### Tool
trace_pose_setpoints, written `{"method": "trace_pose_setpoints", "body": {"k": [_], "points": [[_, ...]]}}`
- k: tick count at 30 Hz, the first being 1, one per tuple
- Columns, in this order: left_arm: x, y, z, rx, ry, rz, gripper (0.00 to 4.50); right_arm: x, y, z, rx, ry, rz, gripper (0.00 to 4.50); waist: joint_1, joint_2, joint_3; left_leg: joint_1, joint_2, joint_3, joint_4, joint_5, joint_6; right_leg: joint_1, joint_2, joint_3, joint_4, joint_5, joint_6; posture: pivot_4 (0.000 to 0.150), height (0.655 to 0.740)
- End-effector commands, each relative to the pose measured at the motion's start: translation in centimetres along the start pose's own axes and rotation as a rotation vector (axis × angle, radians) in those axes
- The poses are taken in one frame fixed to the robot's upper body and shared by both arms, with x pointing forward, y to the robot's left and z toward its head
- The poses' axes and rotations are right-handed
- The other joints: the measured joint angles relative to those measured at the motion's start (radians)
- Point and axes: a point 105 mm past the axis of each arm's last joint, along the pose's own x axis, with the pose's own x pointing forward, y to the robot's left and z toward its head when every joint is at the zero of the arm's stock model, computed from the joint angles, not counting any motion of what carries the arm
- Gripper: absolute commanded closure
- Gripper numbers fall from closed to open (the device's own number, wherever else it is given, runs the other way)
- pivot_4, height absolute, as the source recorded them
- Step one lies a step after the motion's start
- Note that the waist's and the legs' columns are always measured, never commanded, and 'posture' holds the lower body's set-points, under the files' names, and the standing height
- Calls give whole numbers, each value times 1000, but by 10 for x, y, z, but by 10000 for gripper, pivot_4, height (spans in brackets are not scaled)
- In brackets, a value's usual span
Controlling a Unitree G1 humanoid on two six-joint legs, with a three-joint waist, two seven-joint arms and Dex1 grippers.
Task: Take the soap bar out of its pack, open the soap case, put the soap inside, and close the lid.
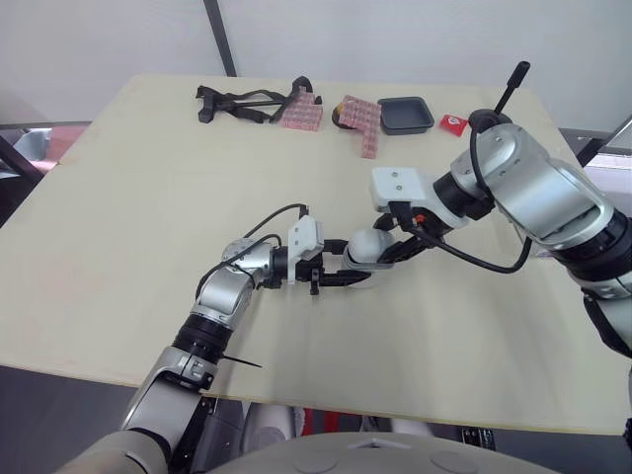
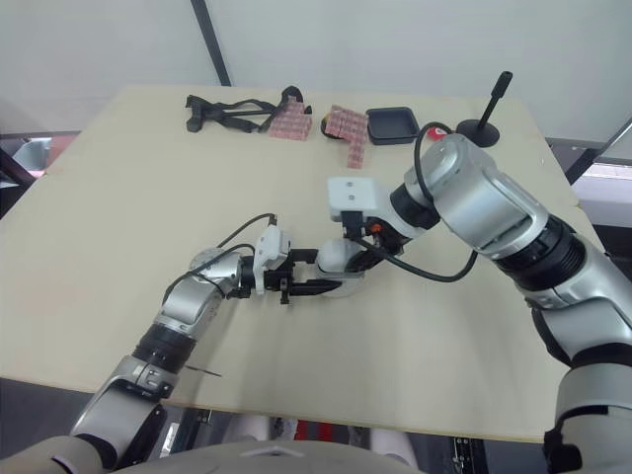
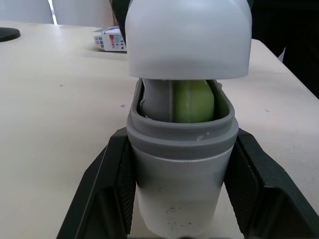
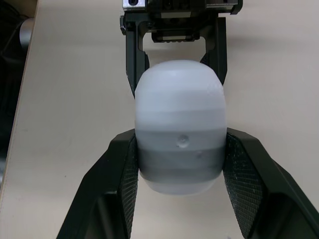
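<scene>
Nearest the head camera, the left pincer (image 3: 182, 144) is reaching in from the robot's left, and its two black fingers are clamping the lower half of the one soap case (image 1: 363, 249). One right pincer (image 4: 180, 137) is coming from the opposite side, its fingers squeezing the other end of the same case. The two pincers are facing each other, tip to tip, with the case lying between them just above the middle of the pale tabletop (image 1: 148, 197).

Along the far edge of the tabletop several things are lying well apart from the case. There are one bundle of black straps (image 1: 237, 104), two pink patterned pieces (image 1: 301, 117) and one black tray (image 1: 405, 114). One small red box (image 1: 452, 122) is also there, with one black stand (image 2: 484, 109) beside it. Nothing is standing between them and the pincers.

Seen from the left wrist, the case's white lid (image 3: 187, 37) is sitting slightly raised off the grey rim. One green soap bar (image 3: 193, 101) is showing through that gap, sitting inside the case.
</scene>
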Motion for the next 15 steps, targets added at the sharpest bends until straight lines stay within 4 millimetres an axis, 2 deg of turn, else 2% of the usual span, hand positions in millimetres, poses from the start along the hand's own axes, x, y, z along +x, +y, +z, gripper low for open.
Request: {"method": "trace_pose_setpoints", "body": {"k": [1,15], "points": [[1,2,8,37,-22,2,25764,-2,1,9,-32,-7,-7,25593,1,0,0,0,0,0,0,0,0,0,0,0,0,0,0,1500,7400],[1,1,8,36,-26,6,25764,9,8,-2,9,36,36,25593,3,0,0,0,0,0,0,0,0,0,0,1,1,0,0,1500,7400]]}}
